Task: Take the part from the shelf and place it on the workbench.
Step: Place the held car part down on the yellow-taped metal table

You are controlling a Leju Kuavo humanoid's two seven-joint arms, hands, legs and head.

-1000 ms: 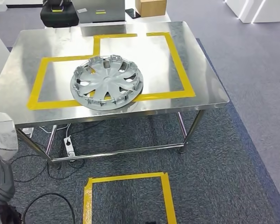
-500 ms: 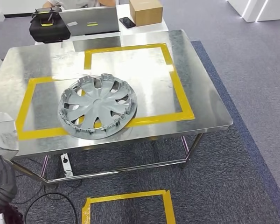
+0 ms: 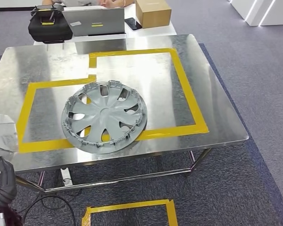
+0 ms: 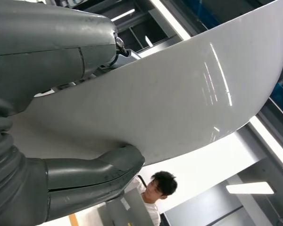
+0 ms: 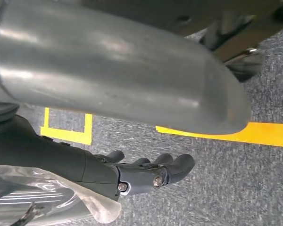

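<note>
Lying flat on steel table point(image 3: 211, 113): grey hubcap point(image 3: 104, 116), overlapping yellow tape outline point(image 3: 190, 101) at near edge. Left hand point(image 4: 79, 141) clamping large white panel point(image 4: 175, 94), apparently between thumb and fingers. Right hand point(image 5: 147, 174) hanging over carpet, fingers nearly straight, holding nothing.

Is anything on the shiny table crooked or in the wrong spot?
The wheel cover lies flat on the workbench, but it sits across the yellow tape outline, its near rim over the front strip rather than neatly inside. Nothing looks broken or spilled.
</note>
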